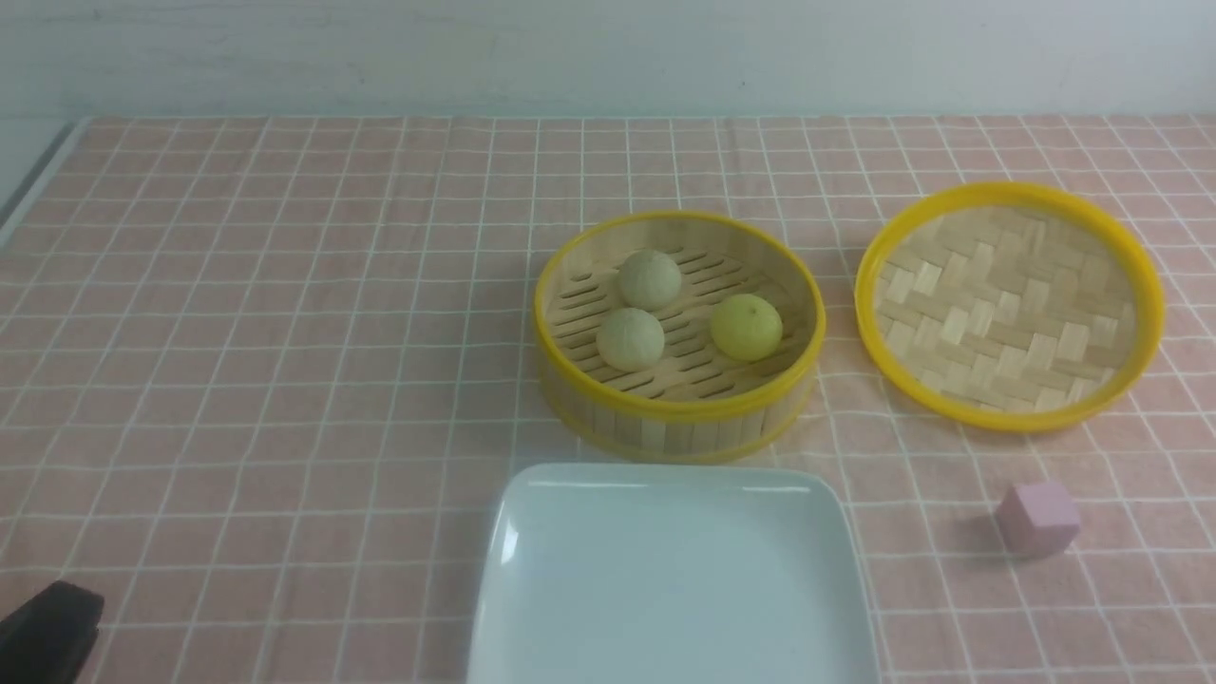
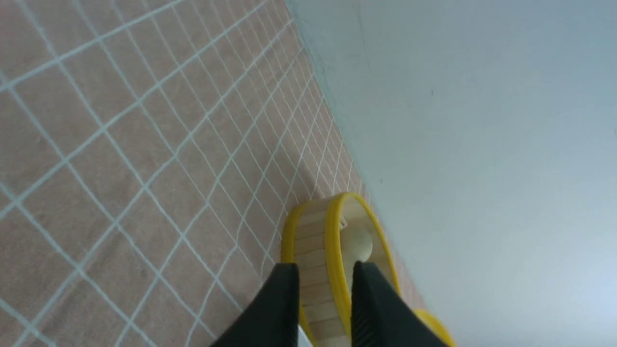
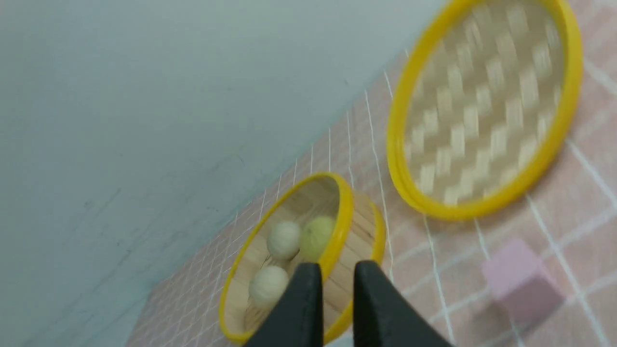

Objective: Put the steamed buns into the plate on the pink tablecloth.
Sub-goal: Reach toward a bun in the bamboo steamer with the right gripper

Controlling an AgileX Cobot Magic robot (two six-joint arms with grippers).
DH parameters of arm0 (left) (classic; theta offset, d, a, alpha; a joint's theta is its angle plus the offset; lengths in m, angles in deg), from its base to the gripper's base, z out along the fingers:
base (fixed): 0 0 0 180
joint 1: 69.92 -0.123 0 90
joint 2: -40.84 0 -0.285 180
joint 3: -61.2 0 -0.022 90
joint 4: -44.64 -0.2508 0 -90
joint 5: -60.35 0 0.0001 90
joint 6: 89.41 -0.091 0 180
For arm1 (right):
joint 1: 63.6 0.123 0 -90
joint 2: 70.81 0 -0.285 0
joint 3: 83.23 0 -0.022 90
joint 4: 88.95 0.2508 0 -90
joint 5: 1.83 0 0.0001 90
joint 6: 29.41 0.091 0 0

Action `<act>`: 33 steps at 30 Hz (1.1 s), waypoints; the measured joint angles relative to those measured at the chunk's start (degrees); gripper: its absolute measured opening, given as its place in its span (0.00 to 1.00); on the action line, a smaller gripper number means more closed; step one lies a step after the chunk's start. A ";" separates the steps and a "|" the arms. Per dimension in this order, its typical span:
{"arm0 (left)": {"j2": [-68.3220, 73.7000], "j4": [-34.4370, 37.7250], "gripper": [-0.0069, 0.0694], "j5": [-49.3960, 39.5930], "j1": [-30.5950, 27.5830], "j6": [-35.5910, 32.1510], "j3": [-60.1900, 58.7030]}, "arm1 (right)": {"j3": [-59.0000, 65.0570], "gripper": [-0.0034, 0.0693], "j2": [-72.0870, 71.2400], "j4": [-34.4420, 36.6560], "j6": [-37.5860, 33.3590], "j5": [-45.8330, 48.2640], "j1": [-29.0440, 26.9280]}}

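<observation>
**Both grippers hold nothing; buns sit in the steamer**

The left gripper (image 2: 322,270) is at the near left corner of the worktop, its black fingers a little apart with nothing between them. The right gripper (image 3: 337,272) shows a similar narrow gap and grasps nothing. On the pink tablecloth (image 1: 285,332), the plate (image 1: 665,579) lies at the middle of the near edge. Just beyond it stands the steamer basket (image 1: 665,423), which holds the far beige bun (image 1: 651,278), the near beige bun (image 1: 630,338) and the yellow bun (image 1: 747,327). The woven lid (image 1: 1007,304) lies toward the right edge. The pink cube (image 1: 1037,518) sits nearer the near edge.
</observation>
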 joint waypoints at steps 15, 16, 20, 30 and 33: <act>41.13 -1.82 0.09 -34.99 0.00 -29.26 17.14 | -28.68 0.05 53.86 -3.46 -22.32 34.30 3.23; 42.38 -1.22 0.09 -34.53 0.00 -30.28 17.17 | -29.26 0.07 57.15 1.64 -27.64 34.08 5.03; 44.74 0.29 0.10 -32.79 0.00 -32.29 17.29 | -34.06 0.16 69.52 15.07 -44.07 33.22 13.71; 44.86 0.48 0.12 -30.08 0.00 -32.84 17.29 | -63.65 0.49 96.73 0.79 -36.23 23.22 22.78; 44.86 0.48 0.13 -29.73 0.00 -32.84 17.29 | -72.07 0.51 101.76 -7.56 -32.35 21.12 22.78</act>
